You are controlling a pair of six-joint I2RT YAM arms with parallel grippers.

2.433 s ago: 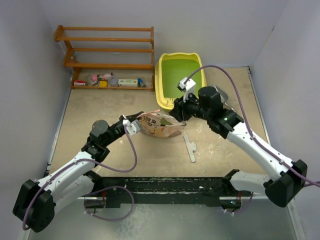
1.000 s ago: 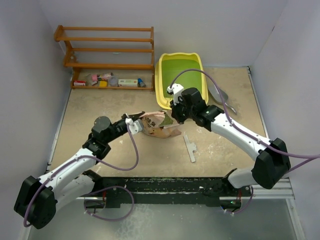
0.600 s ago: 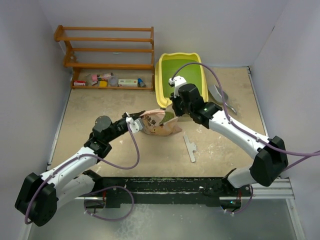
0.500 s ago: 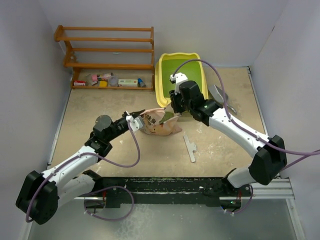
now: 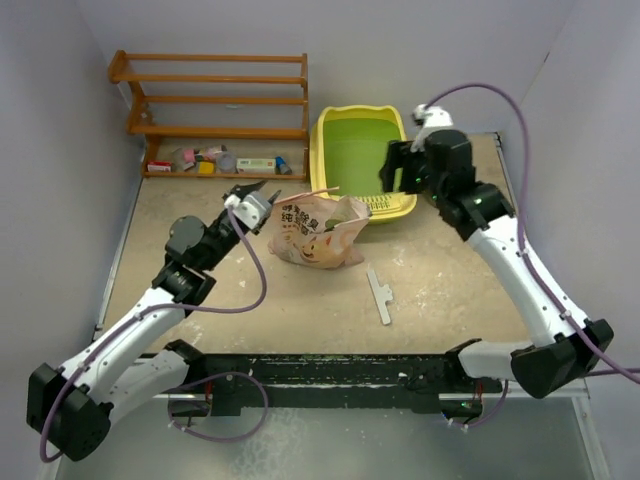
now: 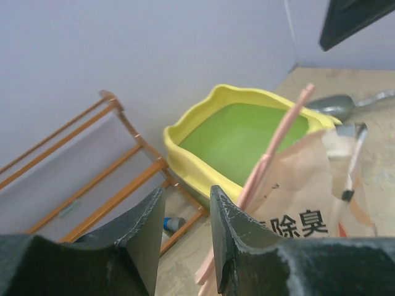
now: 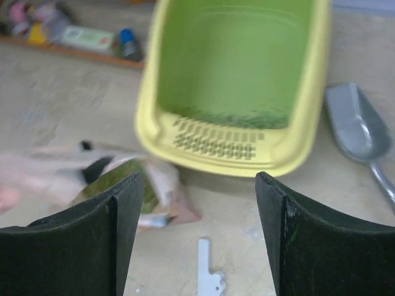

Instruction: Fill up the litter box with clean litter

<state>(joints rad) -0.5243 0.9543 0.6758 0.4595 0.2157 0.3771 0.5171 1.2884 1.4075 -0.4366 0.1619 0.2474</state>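
The litter box (image 5: 318, 160) lies on the table (image 5: 225, 296) and its green basin looks bare. We see no litter in it, but green litter shows inside the bag, so we judge that the filling is not yet begun. The bag stands upright just in front of the near left corner of the box, with its mouth open upward. We think it stands there so that it can be lifted and tipped over the yellow rim with a short move. A grey scoop (image 7: 355, 126) lies just to the right of the box, untouched. The right pincer (image 7: 197, 179) hangs above the near lip of the box. Its jaws are spread wide and nothing is between them. The left pincer (image 6: 185, 203) is on the side of the bag away from the box. Its jaws are only partly apart, and as far as we can tell they grip nothing. A pink strip from the bag's top rises close beyond the tips, but we cannot tell if it touches them.
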